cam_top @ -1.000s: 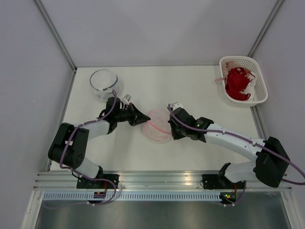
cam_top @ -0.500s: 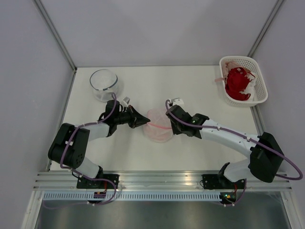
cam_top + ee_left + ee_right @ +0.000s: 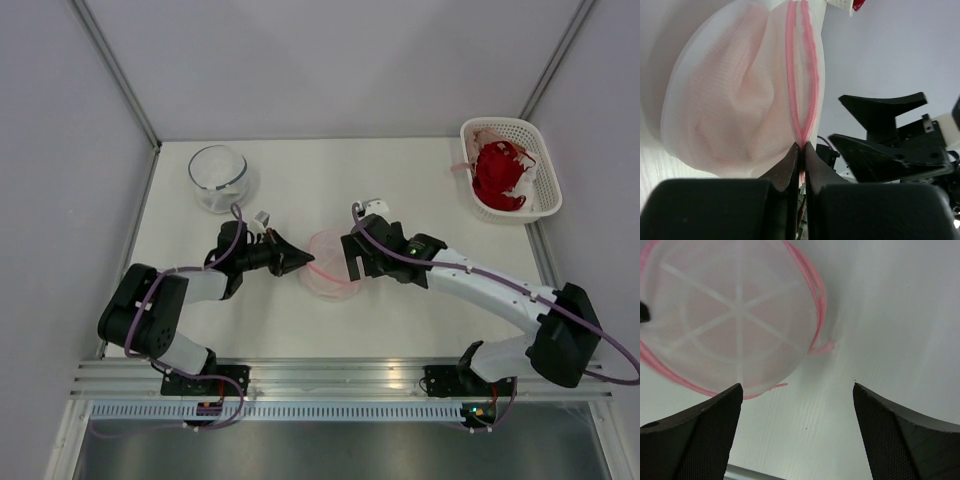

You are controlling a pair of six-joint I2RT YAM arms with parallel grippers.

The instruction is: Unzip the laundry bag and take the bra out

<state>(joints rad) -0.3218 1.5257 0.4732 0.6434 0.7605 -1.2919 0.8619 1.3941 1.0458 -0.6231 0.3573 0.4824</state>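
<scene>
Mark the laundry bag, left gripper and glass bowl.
laundry bag (image 3: 328,270): top view, middle of the mesh.
left gripper (image 3: 800,146): left wrist view, between its shut fingertips.
glass bowl (image 3: 215,198): top view, near wall.

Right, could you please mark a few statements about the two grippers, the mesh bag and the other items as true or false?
1. The left gripper is pinched shut on the pink rim of the laundry bag. True.
2. The right gripper is clamped on the bag. False: its jaws stand open and hold nothing.
3. In the top view, the glass bowl stands further back and to the left of the bag. True.
4. The red garment lies in the glass bowl. False: it lies in the white basket.
</scene>
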